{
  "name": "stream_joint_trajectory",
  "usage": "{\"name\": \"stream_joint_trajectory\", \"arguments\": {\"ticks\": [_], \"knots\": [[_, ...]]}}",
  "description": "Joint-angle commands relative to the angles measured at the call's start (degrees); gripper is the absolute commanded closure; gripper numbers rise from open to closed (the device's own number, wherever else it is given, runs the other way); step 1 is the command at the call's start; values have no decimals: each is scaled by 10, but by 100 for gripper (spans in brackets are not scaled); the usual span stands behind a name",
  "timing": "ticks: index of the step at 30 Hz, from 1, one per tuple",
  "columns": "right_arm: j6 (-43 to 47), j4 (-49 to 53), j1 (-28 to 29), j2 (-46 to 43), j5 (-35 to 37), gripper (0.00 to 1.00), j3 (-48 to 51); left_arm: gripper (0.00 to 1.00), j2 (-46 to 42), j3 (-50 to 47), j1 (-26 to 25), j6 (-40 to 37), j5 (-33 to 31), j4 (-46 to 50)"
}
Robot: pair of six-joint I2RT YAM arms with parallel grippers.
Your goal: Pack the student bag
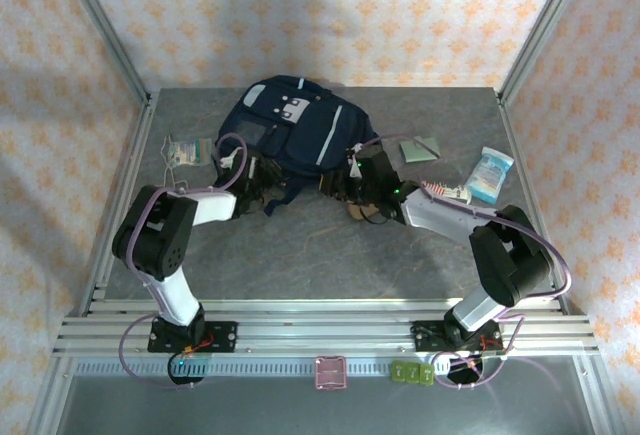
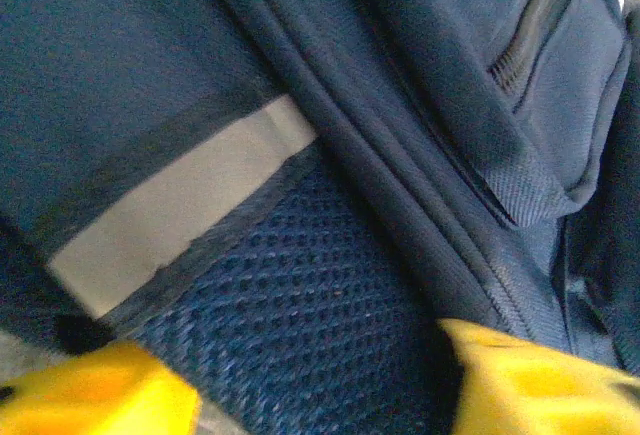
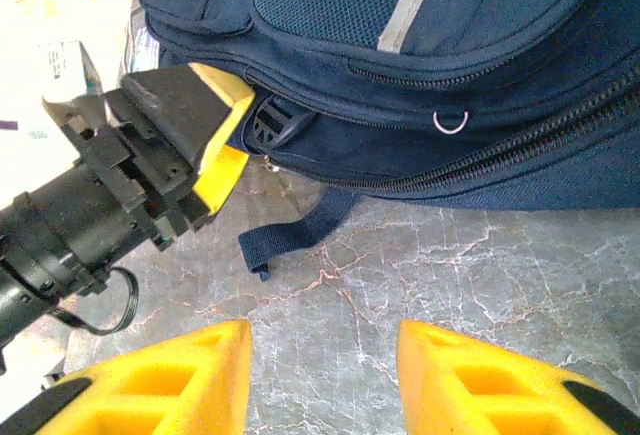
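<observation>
The student bag (image 1: pixel 285 120), navy with white patches, lies at the back middle of the table. My left gripper (image 1: pixel 255 180) is at its near left edge. In the left wrist view its yellow fingers (image 2: pixel 100 395) stand apart, with the bag's blue mesh (image 2: pixel 310 305) filling the gap beside a light stripe (image 2: pixel 180 205); a clamp on the fabric cannot be made out. My right gripper (image 1: pixel 352 183) hovers at the bag's near right side. It stands open (image 3: pixel 322 375) over bare marble. The left gripper (image 3: pixel 235 130) shows there at the bag's rim, above a loose strap (image 3: pixel 300 230).
A small packet (image 1: pixel 186 150) lies left of the bag. A green flat item (image 1: pixel 418 148), a blue-white tissue pack (image 1: pixel 490 175) and a white-red item (image 1: pixel 445 193) lie to the right. A brown object (image 1: pixel 365 212) sits under the right wrist. Metal frame posts edge the table.
</observation>
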State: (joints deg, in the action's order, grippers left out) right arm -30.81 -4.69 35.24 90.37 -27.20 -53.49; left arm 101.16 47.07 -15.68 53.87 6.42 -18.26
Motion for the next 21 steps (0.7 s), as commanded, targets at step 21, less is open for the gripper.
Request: {"name": "stream_joint_trajectory", "arguments": {"ticks": [21], "knots": [[45,-144,69,136,36,56,-85,100,-104,65,1,62,153,28]]}}
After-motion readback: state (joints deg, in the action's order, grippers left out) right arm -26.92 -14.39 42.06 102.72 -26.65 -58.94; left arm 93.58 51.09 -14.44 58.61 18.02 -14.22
